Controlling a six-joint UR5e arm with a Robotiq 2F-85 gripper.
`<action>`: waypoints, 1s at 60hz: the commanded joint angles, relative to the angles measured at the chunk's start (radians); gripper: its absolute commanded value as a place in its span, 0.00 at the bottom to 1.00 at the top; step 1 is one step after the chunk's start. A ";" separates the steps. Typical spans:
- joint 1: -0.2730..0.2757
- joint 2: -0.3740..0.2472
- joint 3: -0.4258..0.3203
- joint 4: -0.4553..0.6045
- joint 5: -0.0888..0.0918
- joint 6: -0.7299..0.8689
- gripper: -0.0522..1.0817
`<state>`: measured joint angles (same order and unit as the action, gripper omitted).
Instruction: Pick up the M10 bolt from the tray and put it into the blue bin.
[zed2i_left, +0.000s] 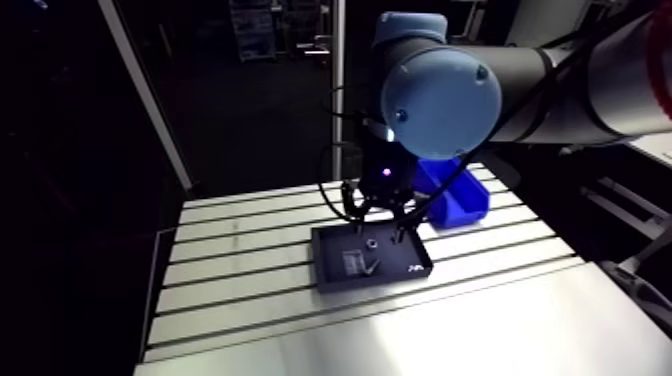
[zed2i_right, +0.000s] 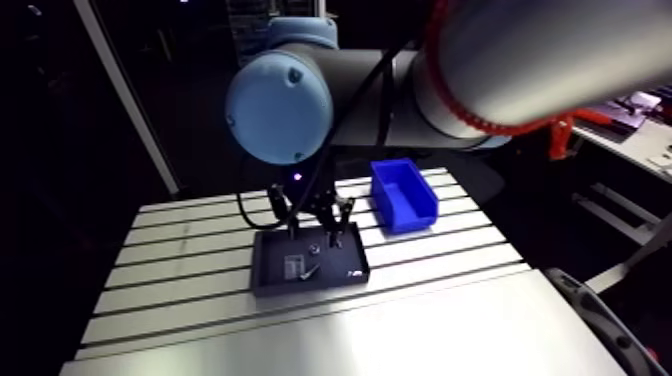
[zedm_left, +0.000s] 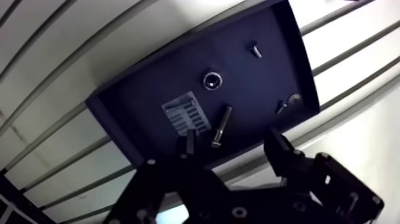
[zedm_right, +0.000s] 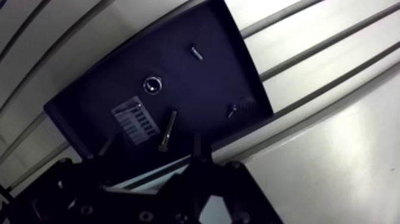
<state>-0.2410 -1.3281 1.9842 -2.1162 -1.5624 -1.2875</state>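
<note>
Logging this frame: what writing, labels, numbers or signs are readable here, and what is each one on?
Nothing can be quoted as it reads.
On the floor of the black tray, a white label: rows of print, too blurred to read.
At one corner of the tray, in the arm view, a small white mark: too small to read.
On the blue bin: no writing shows.

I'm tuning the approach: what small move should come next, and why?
Probably lower the open pincer straight down around the long silver bolt: it lies flat in the black rectangular tray, roughly between the two fingers, not yet gripped.
</note>
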 joint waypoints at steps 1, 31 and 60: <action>-0.001 0.008 0.010 -0.011 0.000 0.013 0.38; -0.003 0.022 0.018 -0.012 0.001 0.109 0.42; -0.004 0.039 0.040 -0.061 0.008 0.181 0.42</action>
<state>-0.2454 -1.2935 2.0170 -2.1668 -1.5552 -1.1313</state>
